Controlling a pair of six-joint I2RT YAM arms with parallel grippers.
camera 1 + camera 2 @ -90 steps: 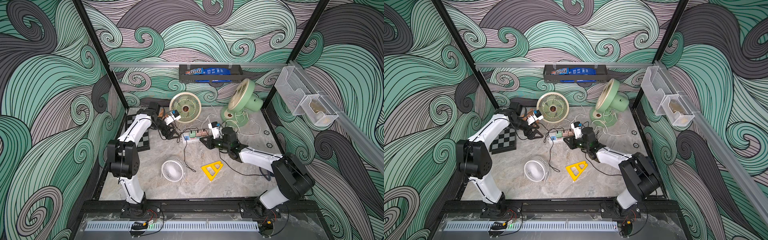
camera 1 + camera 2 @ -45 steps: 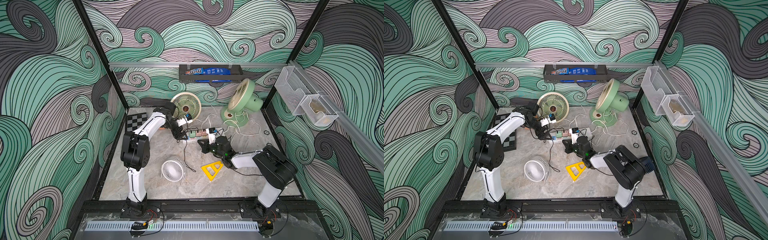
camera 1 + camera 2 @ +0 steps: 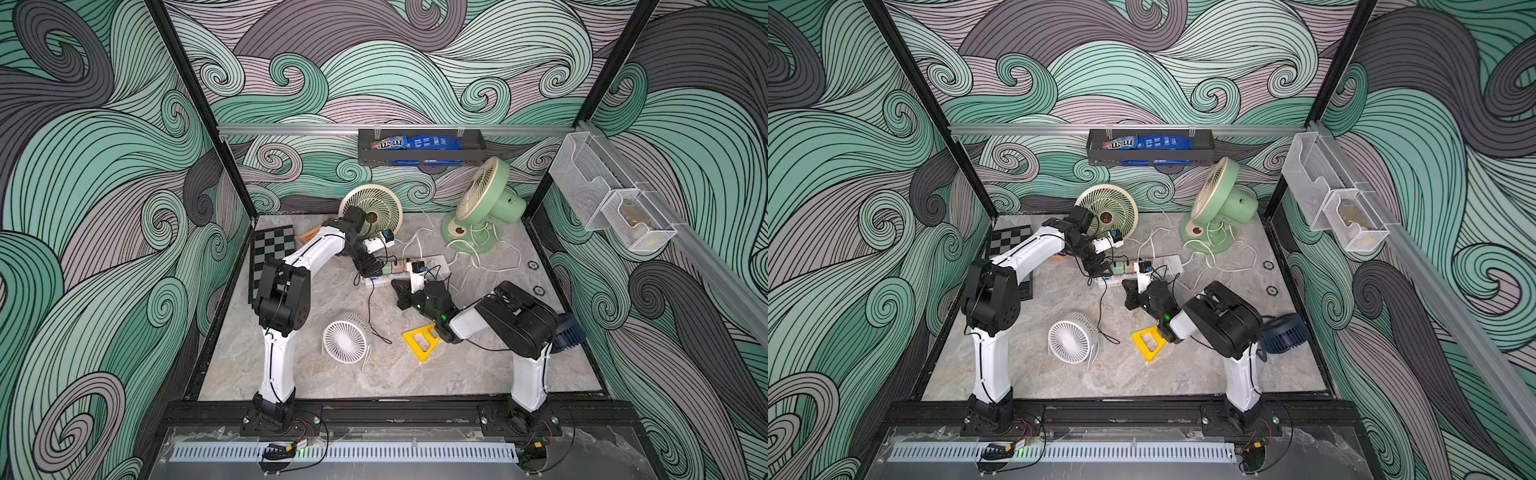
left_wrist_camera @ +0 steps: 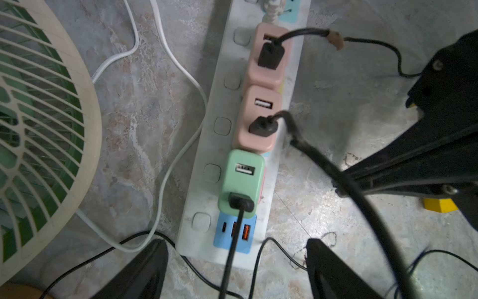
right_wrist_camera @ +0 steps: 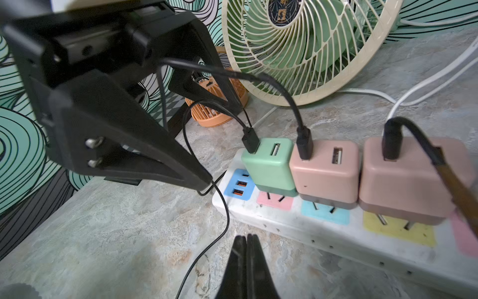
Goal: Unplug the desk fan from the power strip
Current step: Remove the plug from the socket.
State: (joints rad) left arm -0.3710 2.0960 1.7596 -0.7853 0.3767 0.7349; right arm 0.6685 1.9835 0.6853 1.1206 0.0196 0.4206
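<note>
The white power strip (image 3: 438, 262) (image 3: 1173, 262) lies mid-table and carries a green charger (image 4: 243, 181) (image 5: 269, 165) and two pink chargers (image 4: 258, 121) (image 5: 323, 170), each with a black cable plugged in. One black cable trails toward a small white desk fan (image 3: 345, 340) (image 3: 1070, 343). My left gripper (image 4: 236, 259) (image 3: 370, 268) hangs open over the strip's blue USB end, one finger on each side and the green charger's cable between them. My right gripper (image 5: 247, 240) (image 3: 398, 287) is shut and empty, its tip above the table just in front of the strip (image 5: 297, 227).
A cream round fan (image 3: 374, 205) and a green fan (image 3: 486, 199) stand at the back, with white cords running to the strip. An orange mini fan (image 5: 214, 111), a chessboard (image 3: 272, 249), a yellow triangle (image 3: 422, 340) and a blue fan (image 3: 1283, 332) lie around.
My left arm swung right from the chessboard side to the strip's end, and its jaws narrowed a little. My right gripper closed and came down by the strip.
</note>
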